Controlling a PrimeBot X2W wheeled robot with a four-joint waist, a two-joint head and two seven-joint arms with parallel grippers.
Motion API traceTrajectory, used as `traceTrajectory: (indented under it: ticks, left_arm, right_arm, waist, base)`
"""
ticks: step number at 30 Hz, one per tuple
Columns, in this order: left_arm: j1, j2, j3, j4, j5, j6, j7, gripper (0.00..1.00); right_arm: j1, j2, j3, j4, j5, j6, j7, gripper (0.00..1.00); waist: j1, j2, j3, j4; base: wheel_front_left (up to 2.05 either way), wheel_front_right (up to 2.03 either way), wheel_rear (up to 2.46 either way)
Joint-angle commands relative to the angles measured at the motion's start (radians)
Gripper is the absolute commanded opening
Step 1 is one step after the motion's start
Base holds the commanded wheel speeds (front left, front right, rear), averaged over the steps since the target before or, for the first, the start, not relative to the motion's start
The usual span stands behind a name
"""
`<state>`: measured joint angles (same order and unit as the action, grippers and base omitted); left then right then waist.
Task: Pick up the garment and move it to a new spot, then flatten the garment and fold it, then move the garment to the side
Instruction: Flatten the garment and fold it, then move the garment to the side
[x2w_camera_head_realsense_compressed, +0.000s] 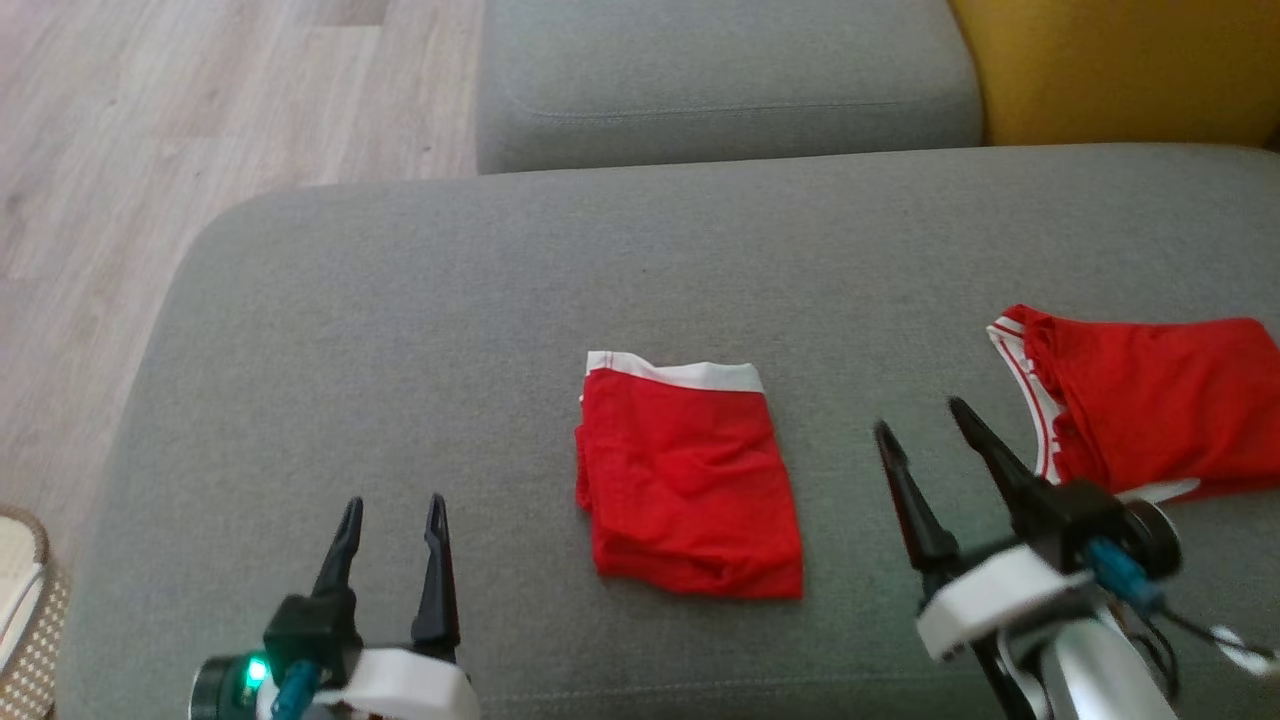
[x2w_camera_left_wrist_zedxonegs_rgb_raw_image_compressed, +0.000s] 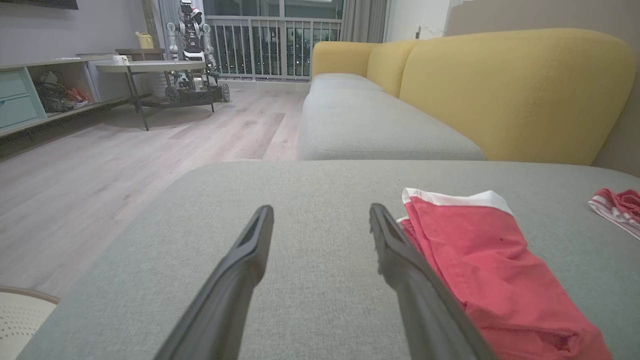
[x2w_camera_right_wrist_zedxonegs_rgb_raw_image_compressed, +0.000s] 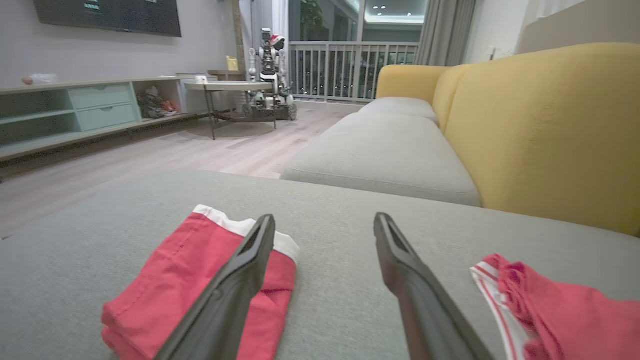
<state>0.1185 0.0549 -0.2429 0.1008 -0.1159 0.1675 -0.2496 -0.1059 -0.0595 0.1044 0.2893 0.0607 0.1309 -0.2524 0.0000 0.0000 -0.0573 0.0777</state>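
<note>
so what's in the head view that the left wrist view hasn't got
Head view adds: the right gripper, open above the grey cushion, and most of the second red garment, of which the wrist view catches just an edge. Left wrist view adds: the room beyond, with another robot by a balcony railing, a round table and a shelf unit. Shared: the folded red garment with its white waistband, the cushion under it, and the open left gripper beside it.
</note>
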Motion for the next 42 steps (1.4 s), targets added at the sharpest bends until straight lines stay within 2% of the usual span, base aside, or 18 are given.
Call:
traceTrajectory:
  ticks: [1, 5, 13, 38, 40, 42]
  left_arm:
    - [-0.02, -0.005, 0.033, -0.023, 0.008, 0.004, -0.012, 1.0]
    - [0.001, -0.005, 0.024, -0.005, 0.021, 0.0, -0.012, 1.0]
    - [0.022, -0.005, 0.004, 0.018, 0.071, -0.004, -0.012, 1.0]
    - [0.014, -0.005, 0.005, -0.001, 0.06, -0.008, -0.012, 1.0]
    - [0.011, -0.005, 0.006, 0.0, 0.062, -0.011, -0.012, 1.0]
    - [0.007, -0.005, 0.007, 0.002, 0.063, -0.015, -0.012, 1.0]
  right_arm:
    - [0.002, 0.009, 0.002, -0.063, -0.025, 0.0, -0.009, 1.0]
    - [0.066, 0.009, -0.034, -0.124, -0.054, 0.0, -0.009, 1.0]
    - [0.127, 0.009, -0.107, -0.155, -0.076, 0.0, -0.009, 1.0]
    - [0.136, 0.009, -0.119, -0.13, -0.048, 0.0, -0.009, 1.0]
    - [0.133, 0.009, -0.122, -0.127, -0.043, 0.0, -0.009, 0.48]
    - [0.13, 0.009, -0.125, -0.127, -0.044, 0.0, -0.009, 0.47]
  waist:
    - [0.0, 0.0, -0.001, -0.009]
    - [0.0, 0.0, -0.003, -0.018]
    - [0.0, 0.0, -0.008, -0.024]
    - [0.0, 0.0, 0.002, 0.003]
    - [0.0, 0.0, 0.008, 0.009]
    - [0.0, 0.0, 0.015, 0.017]
  base:
    - [0.0, 0.0, 0.0]
    - [0.0, 0.0, 0.0]
    - [0.0, 0.0, 0.0]
    - [0.0, 0.0, 0.0]
    - [0.0, 0.0, 0.0]
    - [0.0, 0.0, 0.0]
